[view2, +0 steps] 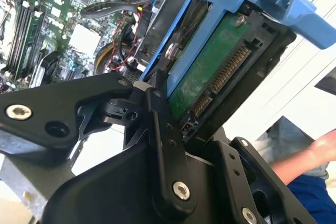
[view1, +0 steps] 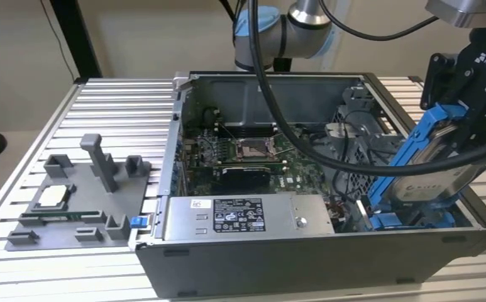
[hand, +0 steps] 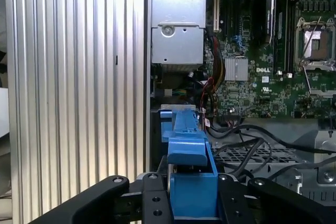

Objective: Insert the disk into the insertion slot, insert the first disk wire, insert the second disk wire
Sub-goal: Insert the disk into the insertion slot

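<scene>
The gripper (view1: 475, 123) at the upper right of the exterior view has its fingers (view2: 164, 129) clamped on the blue frame of the disk (view1: 423, 182). The disk hangs tilted, its lower end down at the insertion slot (view1: 444, 219) in the lower right corner of the open case, just right of the power-supply box (view1: 247, 217). From where I stand it looks partly entered but not seated. I'd say doing this well means squaring the frame's long edges to the bay walls so it doesn't bind. The thick black cable (view1: 352, 165) beside the disk should stay out of the way. The connector strip (view2: 226, 77) faces the gripper end, which seems right for reaching it with the wires.
</scene>
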Controlling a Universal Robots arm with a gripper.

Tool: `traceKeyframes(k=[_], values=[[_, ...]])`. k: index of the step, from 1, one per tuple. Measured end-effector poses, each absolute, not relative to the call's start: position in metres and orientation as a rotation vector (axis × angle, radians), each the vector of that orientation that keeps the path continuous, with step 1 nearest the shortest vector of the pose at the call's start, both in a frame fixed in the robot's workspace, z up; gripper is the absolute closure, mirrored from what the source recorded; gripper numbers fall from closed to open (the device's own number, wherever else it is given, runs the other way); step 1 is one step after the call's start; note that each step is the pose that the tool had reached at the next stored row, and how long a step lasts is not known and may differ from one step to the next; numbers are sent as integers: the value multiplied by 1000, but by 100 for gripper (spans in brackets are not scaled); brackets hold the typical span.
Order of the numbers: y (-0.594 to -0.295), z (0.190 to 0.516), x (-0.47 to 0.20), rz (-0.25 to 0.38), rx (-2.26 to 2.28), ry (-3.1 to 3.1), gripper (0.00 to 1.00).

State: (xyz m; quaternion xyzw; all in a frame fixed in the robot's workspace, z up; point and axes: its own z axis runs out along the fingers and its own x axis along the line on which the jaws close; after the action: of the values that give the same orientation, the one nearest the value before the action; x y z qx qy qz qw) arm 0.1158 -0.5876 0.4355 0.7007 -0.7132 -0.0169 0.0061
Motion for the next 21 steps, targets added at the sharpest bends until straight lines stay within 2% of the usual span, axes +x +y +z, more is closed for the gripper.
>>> traceKeyframes(k=[21], values=[[-585,426,116,-50,2200,-2239,100]])
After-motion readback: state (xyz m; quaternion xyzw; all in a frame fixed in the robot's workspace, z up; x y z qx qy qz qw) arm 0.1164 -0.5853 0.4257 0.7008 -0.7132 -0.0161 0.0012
